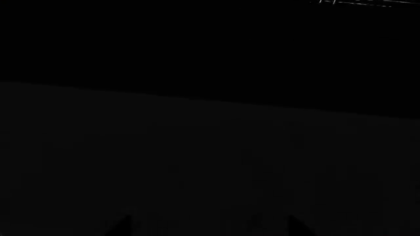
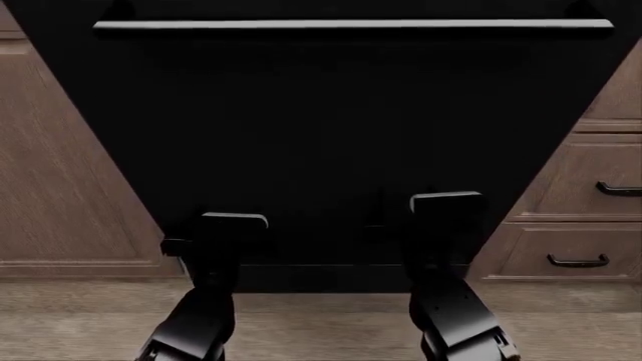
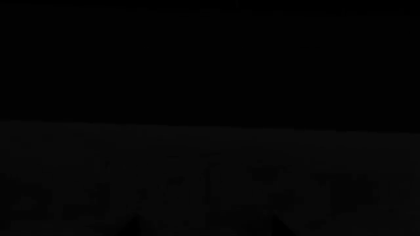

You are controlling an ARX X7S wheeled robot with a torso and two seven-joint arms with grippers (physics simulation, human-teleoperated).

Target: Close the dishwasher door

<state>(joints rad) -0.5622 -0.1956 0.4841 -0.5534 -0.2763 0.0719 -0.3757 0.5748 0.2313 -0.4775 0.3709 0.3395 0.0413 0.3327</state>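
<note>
- Filling most of the head view, the door (image 2: 331,128) is a wide glossy black panel, broad at the top of the picture and narrowing toward the floor.
- Its long silver handle (image 2: 351,25) runs across the far edge, near the top of the picture.
- Both arms reach forward in front of the near, lower part of the door, side by side and a little apart.
- The left gripper (image 2: 222,229) sits at the panel's lower left; its fingertips are lost against the black, so I cannot tell whether it is wide or narrow.
- The right gripper (image 2: 441,207) sits at the lower right, slightly farther in; its state cannot be read either.
- Whether either gripper touches the door cannot be told from the head view.
- Both wrist views are almost wholly black: a darker band over a faintly lighter one, with only dim fingertip shapes at one edge.
- A brown wooden cabinet (image 2: 60,165) flanks the door on the left.
- Two brown drawers (image 2: 592,188) with small dark handles stand on the right, one above the other.
- A pale wood floor (image 2: 321,323) lies nearest, beneath the arms.
</note>
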